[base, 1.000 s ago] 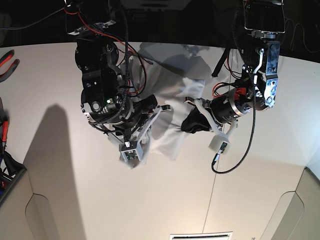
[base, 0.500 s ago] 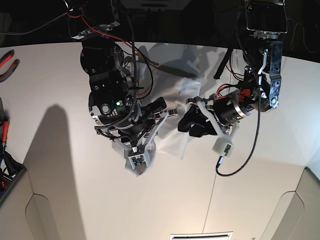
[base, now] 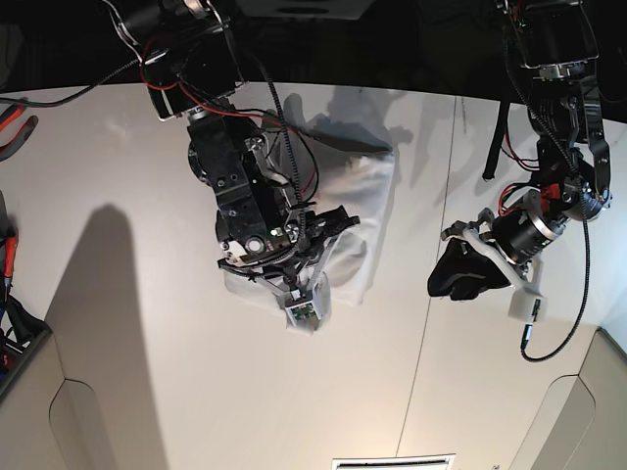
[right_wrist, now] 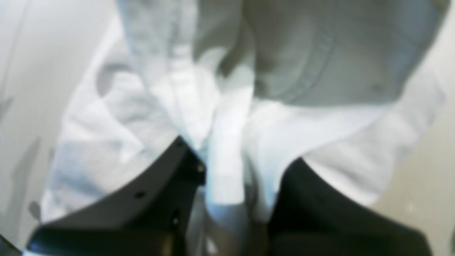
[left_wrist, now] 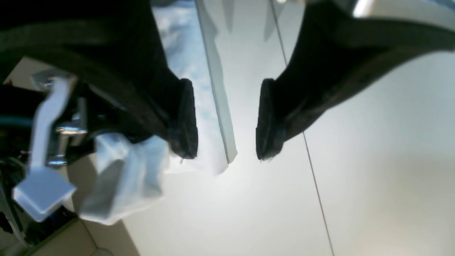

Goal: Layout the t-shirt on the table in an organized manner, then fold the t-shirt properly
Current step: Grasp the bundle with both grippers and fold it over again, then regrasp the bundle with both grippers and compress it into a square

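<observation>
Table (base: 147, 392): white, dark seam toward its right side. Shirt (base: 358, 186): bunched, hanging from near the table's far edge, left of the seam. Right gripper (right_wrist: 227, 177): jaws narrow, clamped on a fold of the shirt. Left gripper (left_wrist: 226, 119): jaws wide, empty, well apart from the shirt, right of the seam.

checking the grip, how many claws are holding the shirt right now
1. The right claw is shut on a bunch of the shirt. The left claw hangs open, apart from the shirt, over the table.
</observation>
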